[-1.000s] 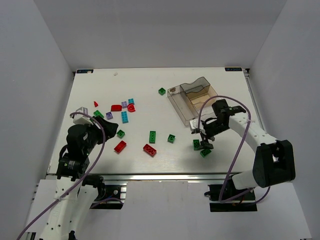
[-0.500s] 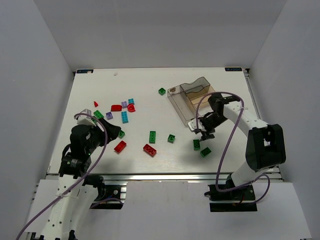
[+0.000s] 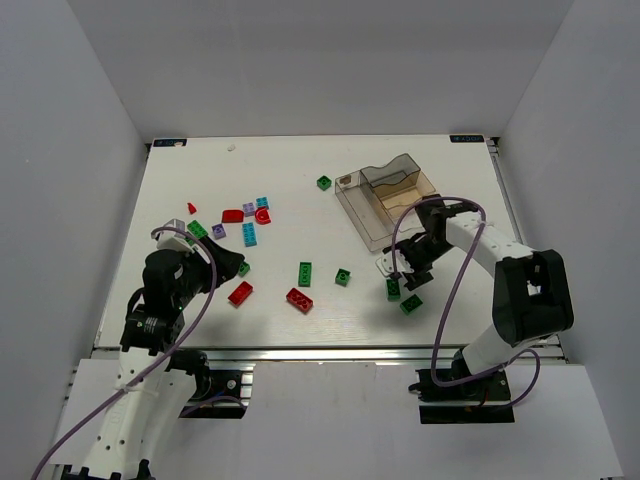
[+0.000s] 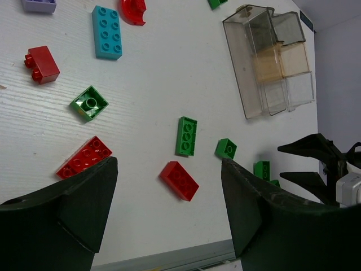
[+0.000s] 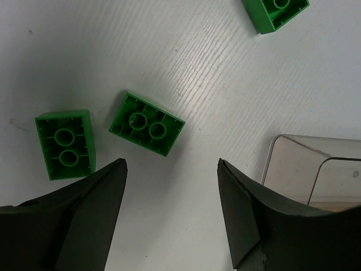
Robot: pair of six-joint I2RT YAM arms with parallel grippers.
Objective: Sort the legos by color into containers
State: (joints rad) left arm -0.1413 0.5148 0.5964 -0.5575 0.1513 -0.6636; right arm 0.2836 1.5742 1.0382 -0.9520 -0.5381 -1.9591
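Note:
The legos lie scattered on the white table. Two green bricks point(image 3: 393, 289) point(image 3: 411, 304) sit just below my right gripper point(image 3: 405, 273), which is open and empty. In the right wrist view its jaws point(image 5: 170, 164) hover beside an upside-down green brick point(image 5: 147, 123), with another green brick point(image 5: 65, 144) to the left. The clear brownish tray point(image 3: 352, 205) stands just behind; its corner point(image 5: 293, 148) shows too. My left gripper point(image 3: 233, 264) is open and empty above a red brick point(image 4: 179, 180).
Green bricks point(image 3: 305, 273) point(image 3: 343, 277) point(image 3: 324, 182) and red bricks point(image 3: 299, 300) point(image 3: 240, 293) lie mid-table. A cluster of red, cyan point(image 3: 249, 234) and purple point(image 3: 218, 231) bricks sits at the left. The table's front edge point(image 4: 169, 261) is close under the left gripper.
The right arm has swung inward, closer to the tray, with its gripper staying over the two green bricks. The left arm has shifted slightly. No brick has moved.

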